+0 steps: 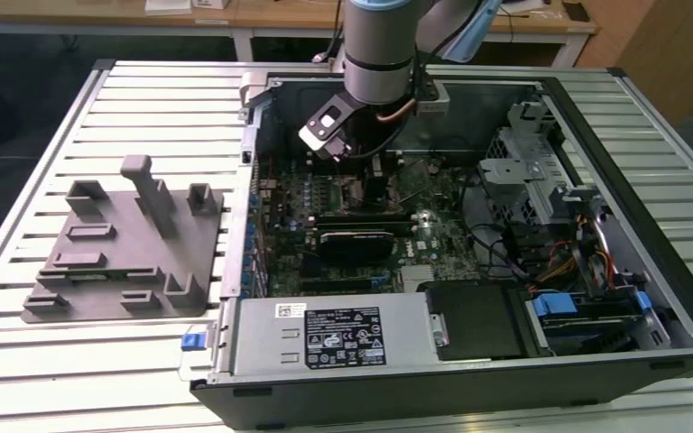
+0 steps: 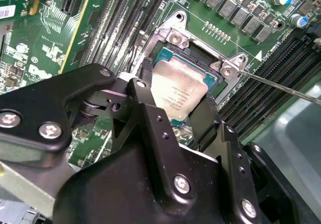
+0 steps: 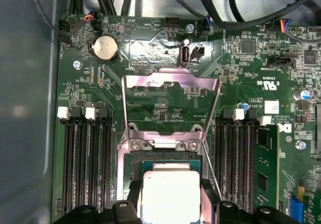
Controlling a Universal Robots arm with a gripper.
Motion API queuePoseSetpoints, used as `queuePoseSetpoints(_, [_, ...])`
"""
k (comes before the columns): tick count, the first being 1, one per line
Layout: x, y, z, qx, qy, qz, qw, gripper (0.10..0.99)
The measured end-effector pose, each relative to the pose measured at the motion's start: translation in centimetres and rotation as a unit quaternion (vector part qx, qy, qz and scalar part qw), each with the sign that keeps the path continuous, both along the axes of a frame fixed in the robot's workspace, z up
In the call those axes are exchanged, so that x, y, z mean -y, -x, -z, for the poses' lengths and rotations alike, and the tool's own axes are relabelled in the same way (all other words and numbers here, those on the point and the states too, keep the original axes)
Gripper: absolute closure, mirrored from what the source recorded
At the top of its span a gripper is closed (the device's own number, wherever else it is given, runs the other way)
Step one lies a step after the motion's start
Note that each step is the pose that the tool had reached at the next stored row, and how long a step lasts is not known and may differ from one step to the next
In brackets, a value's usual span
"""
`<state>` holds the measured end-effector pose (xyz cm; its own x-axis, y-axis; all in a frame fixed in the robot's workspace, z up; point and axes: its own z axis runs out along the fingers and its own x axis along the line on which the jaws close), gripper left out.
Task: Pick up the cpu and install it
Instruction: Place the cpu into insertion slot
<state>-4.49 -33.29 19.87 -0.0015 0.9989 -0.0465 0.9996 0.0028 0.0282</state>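
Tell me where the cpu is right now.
In both wrist views, the cpu sits clamped in the gripper at the motherboard socket, beside the raised metal plate, with memory slots flanking.

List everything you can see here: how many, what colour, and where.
table: one, silver slats, under everything.
case: one, black, open, on the table.
fixture: one, grey, on the table, to the exterior view's left of the case.
motherboard: one, green, inside the case.
power supply: one, grey, inside the case.
battery: one, silver, on the motherboard.
socket: one, dark, lid raised, on the motherboard.
cpu: one, silver, at the socket.
gripper: one, black, shut on the cpu.
arm: one, grey, above the case.
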Motion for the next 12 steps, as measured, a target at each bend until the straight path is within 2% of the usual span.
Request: queuePoseSetpoints(12, [-0.28,-0.09,0.64,-0.0001,-0.0004,0.000,1.0000,0.545])
